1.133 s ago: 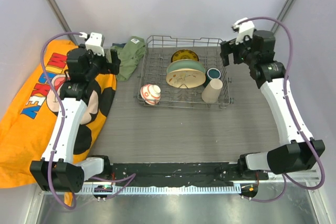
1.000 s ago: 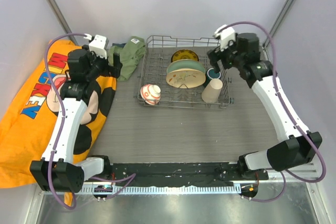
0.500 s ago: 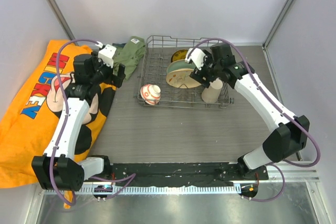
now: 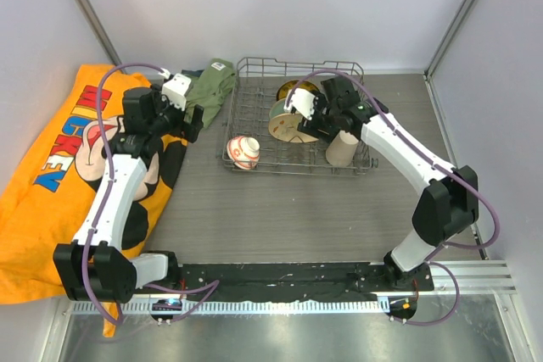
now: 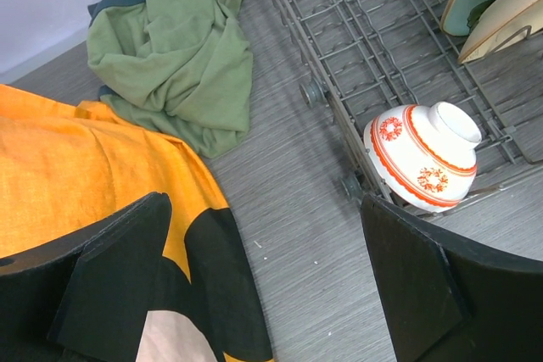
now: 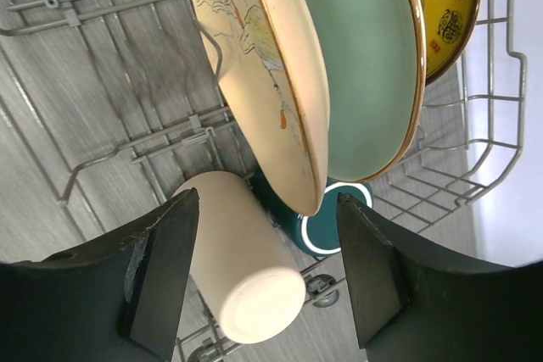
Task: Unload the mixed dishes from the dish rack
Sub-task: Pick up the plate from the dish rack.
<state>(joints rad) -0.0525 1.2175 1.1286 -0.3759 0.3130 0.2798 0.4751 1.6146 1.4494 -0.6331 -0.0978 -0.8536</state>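
The grey wire dish rack (image 4: pixel 254 62) stands at the back middle of the table. In it stand the cream bird-painted plate (image 6: pixel 263 65), the pale green plate (image 6: pixel 356 57) and the yellow patterned plate (image 6: pixel 445 6), one behind the other. The beige cup (image 6: pixel 237 269) lies beside the dark teal mug (image 6: pixel 335 226) at the rack's right end. The red-orange bowl (image 5: pixel 422 157) lies tipped at the rack's front left corner. My right gripper (image 6: pixel 265 209) is open above the cup and the cream plate's edge. My left gripper (image 5: pixel 263 286) is open and empty over the table, left of the rack.
An orange printed cloth (image 4: pixel 51 175) covers the table's left side. A crumpled green cloth (image 4: pixel 208 82) lies at the rack's back left corner. Grey walls close in the back and both sides.
My right arm has swung from the back right corner leftward over the rack, to the plates and cup. My left gripper has shifted slightly right toward the rack.
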